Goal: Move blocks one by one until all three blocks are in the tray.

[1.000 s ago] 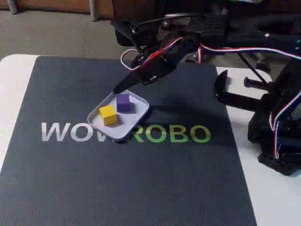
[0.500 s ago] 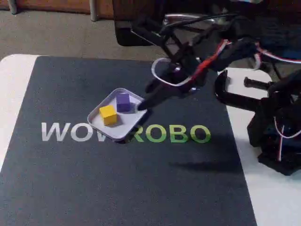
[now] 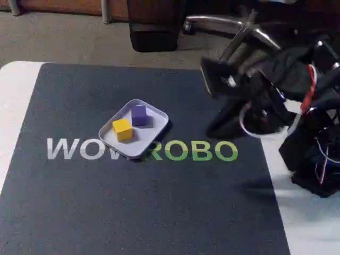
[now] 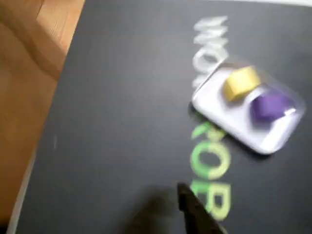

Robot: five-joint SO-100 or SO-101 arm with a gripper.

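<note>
While the dark mat (image 3: 133,202) is covering most of the white desk (image 3: 13,101), its printed lettering is being shown clearly in the fixed view: "WOW" in white and "ROBO" in green, running across the mat's middle, with the last W partly hidden under the tray (image 3: 109,141). At the left end of that word, nothing but bare mat is being seen toward the desk's left edge. Next along, the pale lavender-grey tray is sitting turned like a diamond, its near corner lying over the join between the white and green letters. Inside it, the yellow block (image 3: 121,129) is resting toward the left corner and the dark purple block (image 3: 139,115) toward the far corner, the two being just beside each other. In the wrist view the same tray (image 4: 219,114) is being seen blurred, with the yellow block (image 4: 240,83) and the purple block (image 4: 269,107) in it and the lettering running vertically beside it. Further right in the fixed view, the gripper (image 3: 218,125) is being held above the mat's right edge, well apart from the tray and blurred; whether its jaws are wide or narrow cannot be told, and no block is being seen in it. A dark fingertip (image 4: 197,212) is entering the wrist view at the bottom edge.
</note>
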